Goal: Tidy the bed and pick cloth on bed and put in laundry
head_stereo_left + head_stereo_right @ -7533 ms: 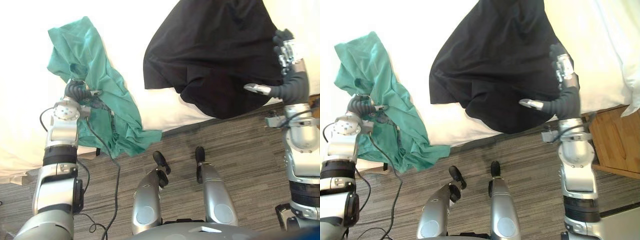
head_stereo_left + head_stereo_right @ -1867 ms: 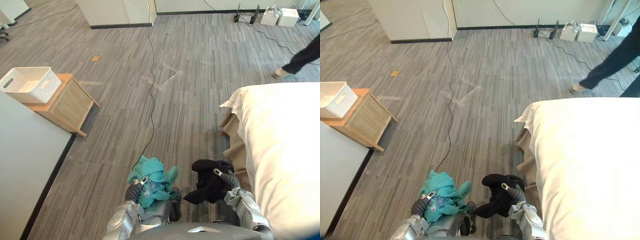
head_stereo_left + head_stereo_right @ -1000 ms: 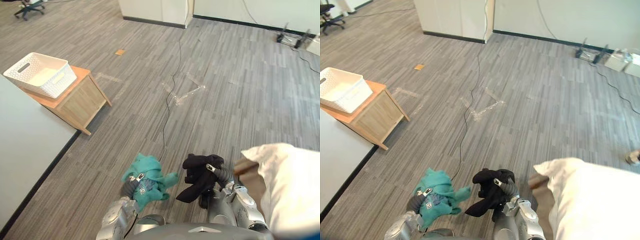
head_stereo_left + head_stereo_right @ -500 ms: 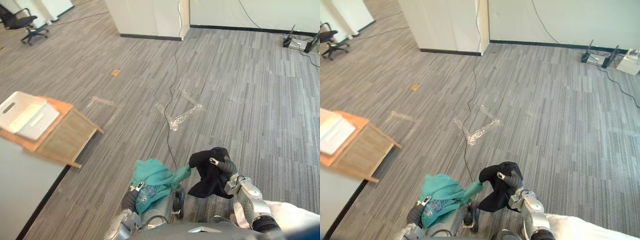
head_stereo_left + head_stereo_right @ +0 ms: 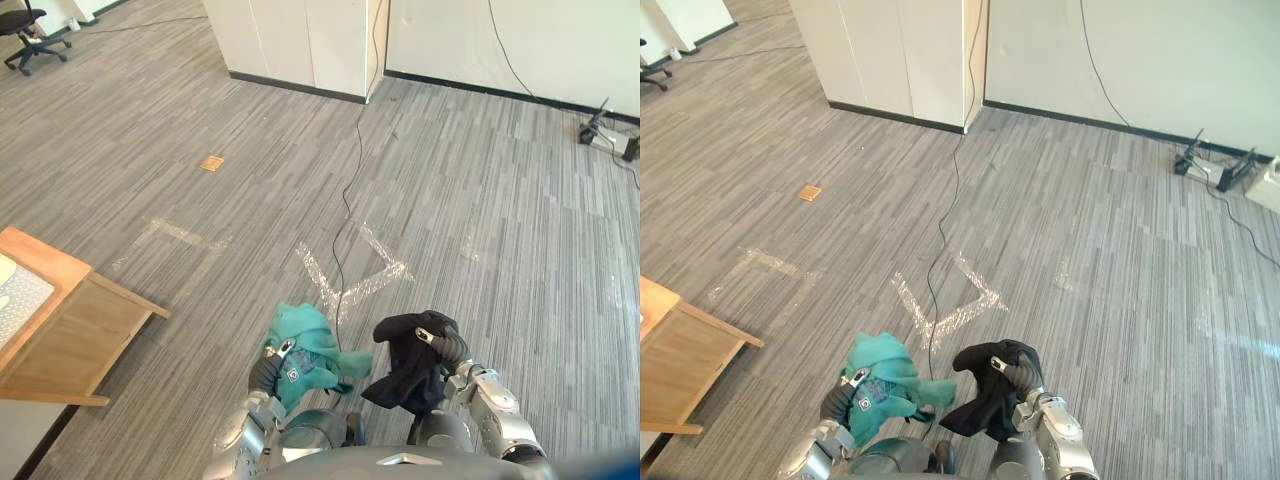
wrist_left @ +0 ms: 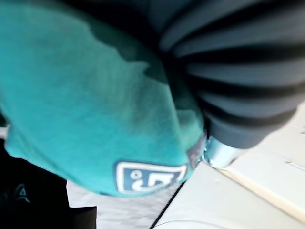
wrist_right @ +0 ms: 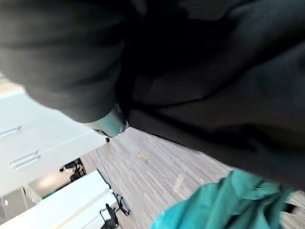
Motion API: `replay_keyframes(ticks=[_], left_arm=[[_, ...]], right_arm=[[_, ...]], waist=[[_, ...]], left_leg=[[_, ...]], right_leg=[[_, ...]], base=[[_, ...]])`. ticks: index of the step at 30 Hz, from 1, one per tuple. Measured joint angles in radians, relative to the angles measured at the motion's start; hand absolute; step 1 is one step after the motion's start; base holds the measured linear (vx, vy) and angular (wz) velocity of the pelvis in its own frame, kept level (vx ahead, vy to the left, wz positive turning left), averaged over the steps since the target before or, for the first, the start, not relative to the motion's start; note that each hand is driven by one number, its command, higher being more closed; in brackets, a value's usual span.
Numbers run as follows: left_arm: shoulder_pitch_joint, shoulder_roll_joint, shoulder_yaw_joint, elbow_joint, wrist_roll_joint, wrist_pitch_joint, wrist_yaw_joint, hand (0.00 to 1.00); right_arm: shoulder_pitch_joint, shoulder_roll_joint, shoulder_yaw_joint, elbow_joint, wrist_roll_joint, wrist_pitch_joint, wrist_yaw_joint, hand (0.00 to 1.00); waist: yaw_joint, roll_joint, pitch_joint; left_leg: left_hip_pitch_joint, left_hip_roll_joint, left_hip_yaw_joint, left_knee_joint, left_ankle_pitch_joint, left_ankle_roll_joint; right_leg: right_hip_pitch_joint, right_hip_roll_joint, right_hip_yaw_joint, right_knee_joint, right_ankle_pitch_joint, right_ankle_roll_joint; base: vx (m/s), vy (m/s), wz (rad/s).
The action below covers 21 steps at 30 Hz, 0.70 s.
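A bunched teal cloth [image 5: 305, 350] is held low in front of me, my left hand [image 5: 266, 371] shut on it. Close on its right hangs a black cloth [image 5: 403, 362], gripped by my shut right hand [image 5: 449, 346]. Both bundles are up off the grey plank floor. The left wrist view has the teal cloth [image 6: 86, 95] pressed against the hand's dark ribbed cover [image 6: 238, 86]. In the right wrist view the black cloth [image 7: 214, 95] drapes over the hand's cover [image 7: 62, 57], with the teal cloth [image 7: 224, 205] beyond it.
A wooden cabinet [image 5: 70, 330] stands at the left with a white basket's corner [image 5: 10, 300] on top. White cupboards [image 5: 300, 40] line the far wall. A thin cable [image 5: 350, 200] and tape marks [image 5: 350, 280] lie on the floor ahead.
The whole view has swung: the bed corner has left the picture and the cabinet has slid to the left edge. Both hands keep their cloths, close together as before.
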Motion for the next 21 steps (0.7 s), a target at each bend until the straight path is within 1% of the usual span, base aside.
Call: replay_keyframes(ticks=[1,2,3,4,5,6,7,8,9,10,11,12,13,14,15,16,17,18,19,20,21], left_arm=[[-0.013,-0.007,-0.002,0.017,-0.002,0.002,0.008,1.0],[-0.023,-0.008,-0.005,0.041,-0.01,0.001,0.012,1.0],[-0.025,-0.007,-0.005,0.055,-0.013,-0.003,0.019,1.0],[-0.017,-0.003,-0.005,0.083,-0.016,-0.027,0.033,1.0],[-0.001,0.004,-0.007,0.099,-0.019,-0.056,0.048,1.0],[0.005,0.005,-0.006,0.11,-0.02,-0.065,0.051,1.0],[0.012,-0.017,-0.016,0.124,-0.021,-0.08,0.055,1.0],[0.036,-0.025,-0.039,0.118,-0.021,-0.102,0.055,1.0],[0.051,-0.033,-0.041,0.118,-0.021,-0.11,0.056,1.0],[0.084,-0.047,-0.04,0.116,-0.036,-0.116,0.058,1.0],[0.122,-0.058,-0.039,0.114,-0.059,-0.116,0.057,1.0],[0.141,-0.062,-0.039,0.109,-0.059,-0.117,0.055,1.0],[0.181,-0.076,-0.037,0.087,-0.054,-0.134,0.046,1.0],[0.209,-0.091,-0.035,0.054,-0.054,-0.158,0.043,1.0],[0.219,-0.095,-0.035,0.042,-0.053,-0.164,0.039,1.0],[0.228,-0.1,-0.036,0.024,-0.053,-0.177,0.033,1.0],[0.228,-0.102,-0.037,0.019,-0.051,-0.185,0.026,1.0],[0.227,-0.103,-0.038,0.004,-0.037,-0.196,0.016,1.0],[0.227,-0.102,-0.038,-0.005,-0.036,-0.196,0.016,1.0],[0.23,-0.101,-0.039,-0.02,-0.036,-0.195,0.017,1.0],[0.225,-0.104,-0.041,-0.023,-0.036,-0.191,0.018,1.0]], right_arm=[[0.001,0.0,0.0,0.0,0.0,0.0,-0.002,1.0],[0.001,0.003,0.001,0.0,0.0,0.0,0.0,1.0],[0.001,0.005,0.002,0.0,0.0,0.0,0.003,1.0],[0.001,0.012,0.003,-0.002,-0.001,-0.001,0.012,1.0],[0.003,0.025,0.007,-0.004,-0.002,-0.001,0.019,1.0],[0.002,0.024,0.007,-0.006,-0.002,-0.001,0.019,1.0],[0.002,0.018,0.008,-0.014,-0.001,-0.002,0.016,1.0],[-0.001,0.008,0.015,-0.037,-0.002,-0.001,0.014,1.0],[-0.002,0.006,0.018,-0.055,-0.002,-0.001,0.013,1.0],[-0.005,0.005,0.022,-0.084,-0.002,-0.001,0.009,1.0],[-0.014,0.001,0.037,-0.094,-0.002,0.001,0.003,1.0],[-0.019,-0.001,0.043,-0.099,-0.002,0.004,0.003,1.0],[-0.023,-0.003,0.048,-0.115,-0.003,0.015,0.003,1.0],[-0.018,-0.004,0.05,-0.124,-0.004,0.022,0.003,1.0],[-0.015,-0.005,0.055,-0.124,-0.01,0.027,0.003,1.0],[-0.014,-0.005,0.064,-0.124,-0.023,0.039,0.001,1.0],[-0.014,-0.005,0.066,-0.124,-0.023,0.042,0.0,1.0],[-0.015,-0.001,0.069,-0.124,-0.023,0.047,-0.003,1.0],[-0.015,0.0,0.071,-0.124,-0.023,0.051,-0.006,1.0],[-0.013,-0.002,0.075,-0.124,-0.023,0.059,-0.01,1.0],[-0.012,-0.005,0.07,-0.124,-0.023,0.06,-0.021,1.0]], waist=[[-0.005,0.011,0.007],[-0.003,0.015,0.012],[-0.003,0.011,0.014],[0.001,-0.005,0.016],[0.005,-0.035,0.018],[0.0,-0.029,0.023],[-0.006,0.01,0.027],[0.007,0.015,0.023],[0.013,0.013,0.022],[0.024,0.012,0.021],[0.024,0.017,0.02],[0.025,0.023,0.021],[0.037,0.047,0.026],[0.056,0.065,0.034],[0.069,0.067,0.035],[0.087,0.069,0.036],[0.095,0.068,0.037],[0.101,0.058,0.042],[0.102,0.052,0.045],[0.1,0.043,0.045],[0.097,0.041,0.045]], left_leg=[[0.027,0.03,-0.021,0.002,-0.022,-0.037],[0.054,0.056,-0.038,0.003,-0.045,-0.077],[0.067,0.066,-0.049,0.004,-0.057,-0.099],[0.085,0.08,-0.067,0.011,-0.084,-0.142],[0.1,0.084,-0.099,0.029,-0.118,-0.177],[0.107,0.106,-0.121,0.046,-0.143,-0.177],[0.103,0.158,-0.142,0.075,-0.167,-0.18],[0.087,0.191,-0.134,0.102,-0.143,-0.183],[0.071,0.2,-0.132,0.136,-0.125,-0.185],[0.037,0.21,-0.127,0.223,-0.083,-0.177],[-0.028,0.226,-0.117,0.362,-0.007,-0.176],[-0.07,0.24,-0.104,0.447,0.051,-0.167],[-0.163,0.258,-0.103,0.663,0.054,-0.157],[-0.245,0.243,-0.102,0.854,0.031,-0.149],[-0.286,0.228,-0.097,0.928,0.019,-0.142],[-0.351,0.189,-0.055,0.988,-0.004,-0.138],[-0.379,0.179,-0.023,0.985,-0.015,-0.132],[-0.424,0.166,0.076,0.892,-0.033,-0.116],[-0.424,0.163,0.117,0.82,-0.036,-0.11],[-0.416,0.159,0.197,0.643,-0.038,-0.108],[-0.398,0.16,0.291,0.47,-0.039,-0.11]], right_leg=[[-0.001,0.02,0.008,-0.188,0.058,0.011],[-0.002,0.039,0.032,-0.357,0.15,0.023],[-0.003,0.045,0.05,-0.432,0.196,0.03],[0.001,0.047,0.093,-0.545,0.289,0.048],[-0.001,0.036,0.123,-0.576,0.34,0.049],[-0.003,0.041,0.121,-0.535,0.405,0.038],[-0.023,0.068,0.079,-0.421,0.363,-0.024],[-0.056,0.068,0.05,-0.311,0.283,-0.054],[-0.063,0.062,0.033,-0.261,0.244,-0.066],[-0.057,0.054,0.005,-0.208,0.179,-0.08],[-0.021,0.06,-0.023,-0.203,0.133,-0.086],[0.009,0.073,-0.036,-0.218,0.115,-0.084],[0.082,0.112,-0.072,-0.274,0.103,-0.09],[0.158,0.144,-0.095,-0.324,0.089,-0.108],[0.193,0.153,-0.107,-0.345,0.083,-0.111],[0.252,0.159,-0.126,-0.379,0.072,-0.115],[0.277,0.16,-0.144,-0.401,0.071,-0.116],[0.34,0.162,-0.175,-0.457,0.076,-0.117],[0.367,0.16,-0.187,-0.479,0.08,-0.111],[0.408,0.158,-0.215,-0.513,0.083,-0.101],[0.446,0.16,-0.252,-0.543,0.08,-0.079]], base=[[0.46,-0.212,0.81],[0.46,-0.231,0.72],[0.48,-0.299,0.62],[0.59,-0.492,0.67],[0.6,-0.541,0.77],[0.57,-0.574,1.0],[0.46,-0.458,0.95],[0.44,-0.448,0.88],[0.43,-0.455,0.65],[0.39,-0.446,0.67],[0.37,-0.421,0.66],[0.33,-0.373,0.68],[0.31,-0.316,0.56],[0.31,-0.29,0.48],[0.31,-0.233,0.35],[0.25,-0.162,0.27],[0.33,-0.22,0.44],[0.27,-0.171,0.42],[0.34,-0.187,0.58],[0.35,-0.113,0.62],[0.38,-0.098,0.7]])
